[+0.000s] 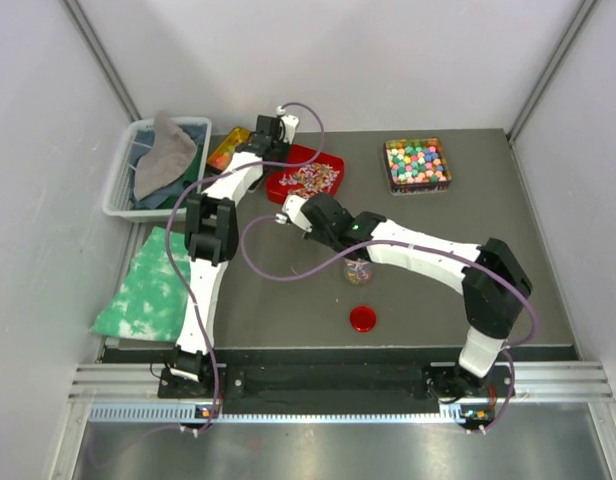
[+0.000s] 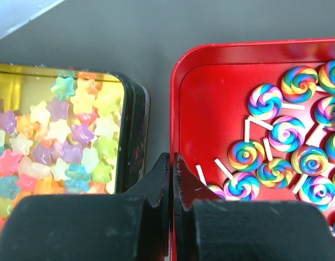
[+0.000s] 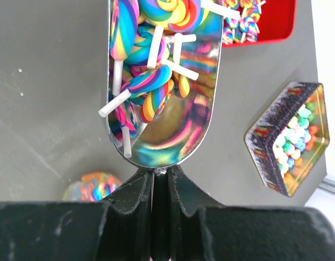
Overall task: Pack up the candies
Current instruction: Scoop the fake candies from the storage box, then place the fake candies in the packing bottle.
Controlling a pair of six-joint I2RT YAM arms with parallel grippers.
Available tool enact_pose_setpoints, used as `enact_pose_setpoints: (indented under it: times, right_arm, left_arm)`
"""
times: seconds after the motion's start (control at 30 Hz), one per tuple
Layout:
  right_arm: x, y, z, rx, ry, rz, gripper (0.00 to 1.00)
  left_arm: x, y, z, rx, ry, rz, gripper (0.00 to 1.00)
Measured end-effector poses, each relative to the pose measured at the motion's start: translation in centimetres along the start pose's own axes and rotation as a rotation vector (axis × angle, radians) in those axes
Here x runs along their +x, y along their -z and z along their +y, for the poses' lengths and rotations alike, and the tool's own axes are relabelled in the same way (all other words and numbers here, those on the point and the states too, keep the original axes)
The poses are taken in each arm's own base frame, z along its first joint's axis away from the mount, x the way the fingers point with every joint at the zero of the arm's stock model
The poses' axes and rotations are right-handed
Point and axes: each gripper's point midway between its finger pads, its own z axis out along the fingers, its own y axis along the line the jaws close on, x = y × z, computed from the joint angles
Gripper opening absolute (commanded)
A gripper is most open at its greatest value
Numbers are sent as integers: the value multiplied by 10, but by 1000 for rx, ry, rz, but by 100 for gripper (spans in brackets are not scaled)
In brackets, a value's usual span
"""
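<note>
The candies lie in three places: rainbow swirl lollipops (image 2: 276, 147) in a red tray (image 1: 328, 160), pastel stars (image 2: 64, 141) in a gold tin (image 1: 226, 150), and round pastel balls (image 1: 417, 164) in a square tin at the back right. My right gripper (image 3: 161, 171) is shut on the handle of a shiny metal scoop (image 3: 173, 136) that holds several lollipops. It hovers left of a small clear jar (image 1: 358, 270) with candies inside. My left gripper (image 2: 172, 160) is shut on the left rim of the red tray, beside the gold tin.
A red round lid (image 1: 363, 318) lies in front of the jar. A plastic basket (image 1: 123, 185) with grey cloth stands at the back left. A green patterned cloth (image 1: 148, 290) lies at the left front. The left arm (image 1: 210, 225) reaches back along the table's left side.
</note>
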Motion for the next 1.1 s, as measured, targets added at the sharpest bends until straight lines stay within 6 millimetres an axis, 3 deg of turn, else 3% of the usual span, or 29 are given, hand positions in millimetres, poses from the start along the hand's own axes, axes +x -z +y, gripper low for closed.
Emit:
enact_pose_setpoints:
  times: [0.03, 0.07, 0.1, 0.23, 0.47, 0.57, 0.67, 0.93, 1.1]
  right_arm:
    - [1, 3, -2, 2, 0, -2, 0]
    - [2, 7, -5, 4, -4, -6, 0]
    - [2, 23, -22, 26, -18, -25, 0]
    - [6, 38, -40, 39, -31, -37, 0]
    - [26, 72, -65, 47, -31, -27, 0]
    - [35, 83, -63, 40, -21, -30, 0]
    - [52, 92, -55, 19, -8, -16, 0]
    - [107, 102, -27, -61, 45, 41, 0]
    - [124, 112, -20, -97, 76, 44, 0]
  left_arm:
    - [0, -1, 0, 0, 3, -2, 2]
    - [-1, -2, 0, -3, 5, -6, 12]
    - [-3, -4, 3, -18, 12, -17, 34]
    - [-4, -4, 4, -29, 29, -19, 58]
    - [-3, -3, -2, -1, 54, -19, 92]
    - [-3, 5, -7, 23, 55, -10, 99]
    - [-9, 24, -8, 40, 58, -6, 99]
    - [-67, 113, -12, 109, 44, -113, 99]
    - [-74, 162, -17, 142, 19, -132, 99]
